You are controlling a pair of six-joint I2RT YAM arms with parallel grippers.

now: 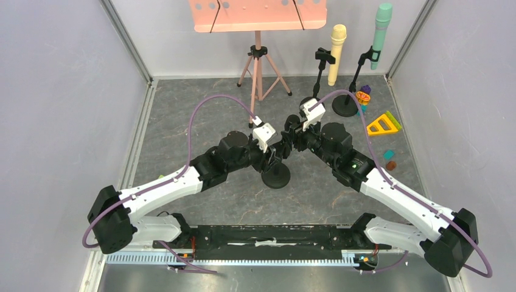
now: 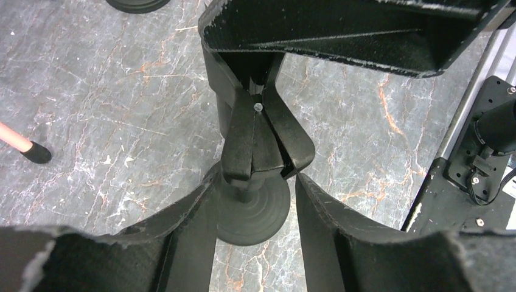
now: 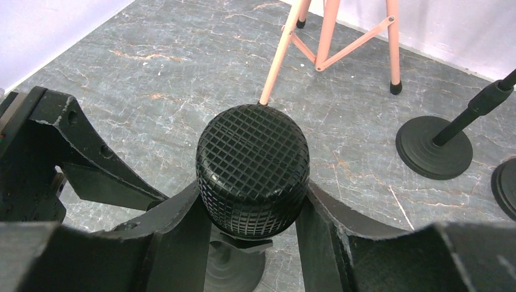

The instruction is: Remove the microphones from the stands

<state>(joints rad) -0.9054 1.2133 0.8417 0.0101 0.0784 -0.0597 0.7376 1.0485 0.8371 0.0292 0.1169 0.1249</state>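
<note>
Presently the black microphone (image 3: 252, 167) leans head-up at a slant, out behind the stand's round base (image 3: 234, 267), its mesh head pinched between the fingers of the right gripper (image 3: 252, 207). On the left gripper (image 2: 255, 194) the jaws are part-spread and straddle the stand's clip (image 2: 261, 143); contact cannot be confirmed. Surface: grey marbled table (image 1: 182, 115). Beyond the stand are a pink music stand (image 1: 258, 61), a cream microphone (image 1: 336, 52) and a green microphone (image 1: 381, 33). Pale walls (image 1: 55, 91) enclose the table.

The left tool (image 2: 254, 180) sat well above the table, its two fingers (image 2: 182, 243) either side of the black stand clip (image 2: 255, 137). Whether they touched it was unclear. The round stand base (image 2: 252, 216) lay beneath on the marbled tabletop (image 2: 109, 103). A pink leg (image 2: 12, 137) with a black foot stood at left.
</note>
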